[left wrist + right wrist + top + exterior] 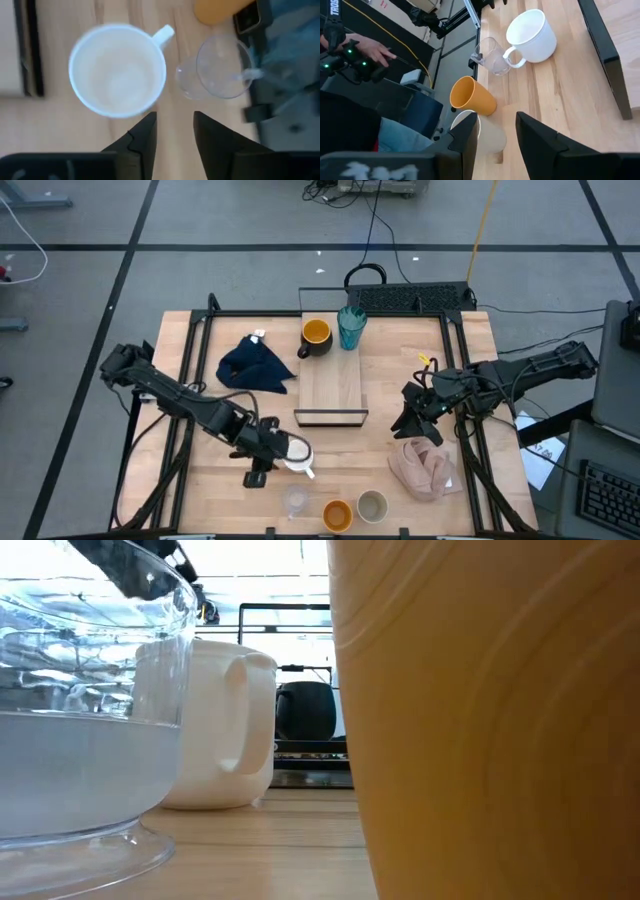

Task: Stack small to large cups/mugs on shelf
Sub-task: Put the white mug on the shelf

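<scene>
The white mug (298, 452) (117, 70) stands upright on its base on the tabletop, near the shelf's (331, 385) front edge. My left gripper (280, 448) (175, 125) hovers open just above and beside it, pointing steeply down, with nothing between its fingers. The small clear glass (295, 500), the small orange cup (337, 513) and the small grey-beige cup (372, 505) stand in a row at the table's near edge. The black mug (316, 336) and the teal tumbler (351, 327) stand on the shelf's far end. My right gripper (412, 420) (496, 135) waits open above the table's right side.
A dark navy cloth (256, 366) lies left of the shelf. A pink-beige cloth (425, 467) lies at the near right, under my right arm. A person's hand (370, 50) holds a device beyond the table's near edge. Bare wood shows between the shelf and the row of small cups.
</scene>
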Tool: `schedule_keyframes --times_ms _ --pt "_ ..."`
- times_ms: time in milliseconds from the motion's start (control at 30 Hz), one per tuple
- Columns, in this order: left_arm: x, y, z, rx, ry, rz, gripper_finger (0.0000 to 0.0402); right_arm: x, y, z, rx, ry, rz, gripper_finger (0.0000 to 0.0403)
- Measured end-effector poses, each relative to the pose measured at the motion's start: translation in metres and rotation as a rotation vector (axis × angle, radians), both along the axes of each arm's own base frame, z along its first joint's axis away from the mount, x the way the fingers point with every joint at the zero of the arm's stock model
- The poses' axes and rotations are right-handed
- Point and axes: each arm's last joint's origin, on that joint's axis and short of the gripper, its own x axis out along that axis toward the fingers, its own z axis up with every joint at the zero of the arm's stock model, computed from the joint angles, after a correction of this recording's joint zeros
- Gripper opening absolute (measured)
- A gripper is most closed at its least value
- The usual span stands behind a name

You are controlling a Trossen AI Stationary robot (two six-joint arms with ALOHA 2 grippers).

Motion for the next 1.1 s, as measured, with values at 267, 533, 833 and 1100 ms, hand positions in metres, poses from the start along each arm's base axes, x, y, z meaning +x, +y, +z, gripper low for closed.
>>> schedule_keyframes --times_ms 267,533,833,1100 --pt "0.004 0.002 0.001 0.164 -0.111 -0.037 0.0135 0.0 0.0 0.0 0.019 0.013 -0.011 0.0123" --pt "0.008 -0.007 -0.011 0.181 -0.104 -0.271 0.0093 0.0 0.0 0.0 0.03 0.02 -0.018 0.0123" --pt "0.015 -0.001 -0.021 0.215 -0.068 -0.221 0.0068 0.0 0.0 0.0 0.051 0.033 -0.032 0.0123" --pt "0.019 -0.003 -0.026 0.183 -0.055 -0.244 0.0082 0.0 0.0 0.0 0.055 0.037 -0.034 0.0123"
